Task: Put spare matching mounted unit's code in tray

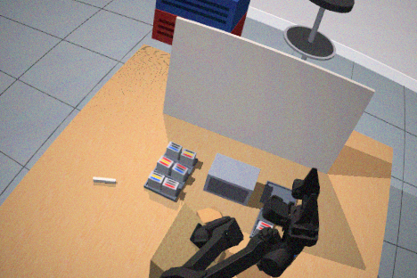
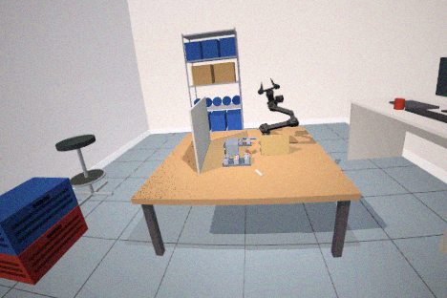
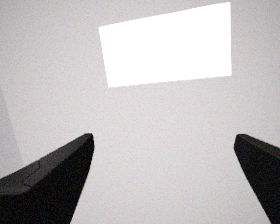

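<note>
Several grey spares with coloured striped labels stand in two columns on a dark rack (image 1: 160, 193) (image 2: 237, 165); one spare (image 1: 156, 181) has a yellow and blue label. A grey housing (image 1: 234, 170) (image 2: 232, 146) with a dark recess stands beside the rack. Beyond it are a dark shallow tray-like piece (image 1: 280, 188) and a block with a red-striped label (image 1: 265, 226), both partly behind the arm. I cannot tell which piece is the mounted unit; no part code is readable. My gripper (image 2: 268, 85) (image 3: 164, 140) is open and empty, raised high above the table, pointing up at the ceiling.
A tall pale panel (image 1: 263, 98) (image 2: 201, 136) stands along one side of the table. A tan block (image 2: 275, 145) stands near the arm's base. A small white stick (image 1: 104, 181) (image 2: 258, 172) lies beside the rack. The wrist view shows a bright ceiling light (image 3: 168, 47).
</note>
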Robot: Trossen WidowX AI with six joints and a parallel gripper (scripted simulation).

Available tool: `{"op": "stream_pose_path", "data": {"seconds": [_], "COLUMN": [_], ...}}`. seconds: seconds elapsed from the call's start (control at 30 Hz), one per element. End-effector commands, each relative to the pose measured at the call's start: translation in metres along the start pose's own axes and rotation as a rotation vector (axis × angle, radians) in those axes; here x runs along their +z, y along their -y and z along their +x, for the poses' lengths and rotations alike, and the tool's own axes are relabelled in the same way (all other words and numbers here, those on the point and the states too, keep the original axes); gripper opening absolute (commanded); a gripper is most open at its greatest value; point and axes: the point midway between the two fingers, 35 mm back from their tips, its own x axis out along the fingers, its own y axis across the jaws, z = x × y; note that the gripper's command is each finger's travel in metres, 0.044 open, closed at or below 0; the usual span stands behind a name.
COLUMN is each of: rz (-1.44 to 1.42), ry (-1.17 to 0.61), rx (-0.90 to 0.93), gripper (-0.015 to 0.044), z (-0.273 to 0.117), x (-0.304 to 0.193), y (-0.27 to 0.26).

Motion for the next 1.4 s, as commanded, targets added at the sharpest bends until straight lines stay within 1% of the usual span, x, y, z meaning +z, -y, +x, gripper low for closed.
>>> {"op": "stream_pose_path", "data": {"seconds": [0.0,0.03,0.2,0.27,0.4,0.5,0.63,0.73,0.8,0.9,1.1,1.23,1.37], "rz": [0.0,0.0,0.015,0.135,0.488,0.727,1.063,1.229,1.359,1.556,1.81,1.899,1.917], "ry": [0.0,0.0,-0.006,-0.056,-0.208,-0.319,-0.465,-0.561,-0.656,-0.801,-1.128,-1.35,-1.565], "rx": [0.0,0.0,0.002,0.021,0.089,0.148,0.235,0.295,0.357,0.409,0.652,0.839,1.038], "gripper": [0.0426,0.044,0.044,0.044,0.044,0.044,0.044,0.044,0.044,0.044,0.044,0.044,0.044], "z": [0.0,0.0,0.001,0.005,0.015,0.02,0.023,0.022,0.021,0.014,-0.004,-0.02,-0.039], "x": [0.0,0.0,-0.003,-0.022,-0.074,-0.103,-0.123,-0.13,-0.132,-0.127,-0.097,-0.062,-0.021], "y": [0.0,0.0,-0.001,-0.012,-0.057,-0.098,-0.159,-0.196,-0.229,-0.273,-0.364,-0.413,-0.449]}}
